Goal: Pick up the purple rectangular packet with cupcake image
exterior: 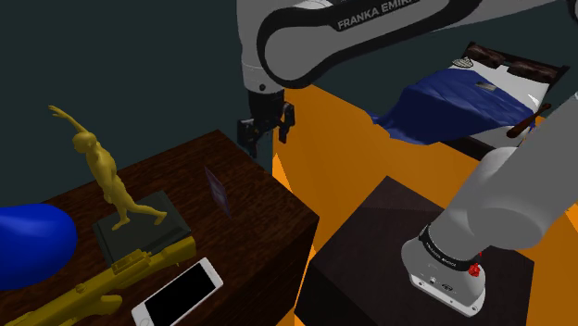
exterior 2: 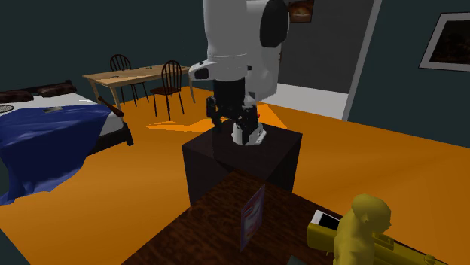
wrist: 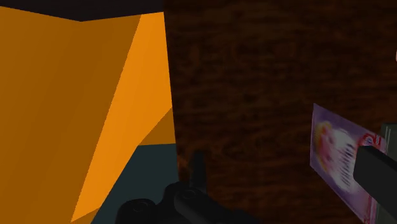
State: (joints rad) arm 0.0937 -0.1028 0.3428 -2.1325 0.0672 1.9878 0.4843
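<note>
The purple packet (exterior: 217, 188) stands upright on edge on the dark wooden table (exterior: 269, 218). In the second exterior view the packet (exterior 2: 252, 217) shows its thin side. My black gripper (exterior: 267, 130) hangs open above the table's far corner, higher than the packet and apart from it. In the second exterior view the gripper (exterior 2: 228, 114) hangs in front of the stand. In the wrist view the packet (wrist: 336, 159) shows a cupcake picture close beside one finger (wrist: 378, 175), which covers its edge. Nothing is between the fingers of the gripper (wrist: 284, 159).
A golden figurine (exterior: 109, 178) stands on a dark block (exterior: 141, 233). Beside it lie a golden gun-shaped object (exterior: 93, 285), a phone (exterior: 179, 292) and a blue rounded thing (exterior: 28, 243). The stand (exterior: 417, 250) is right of the table. A bed (exterior: 472, 97) lies beyond on the orange floor.
</note>
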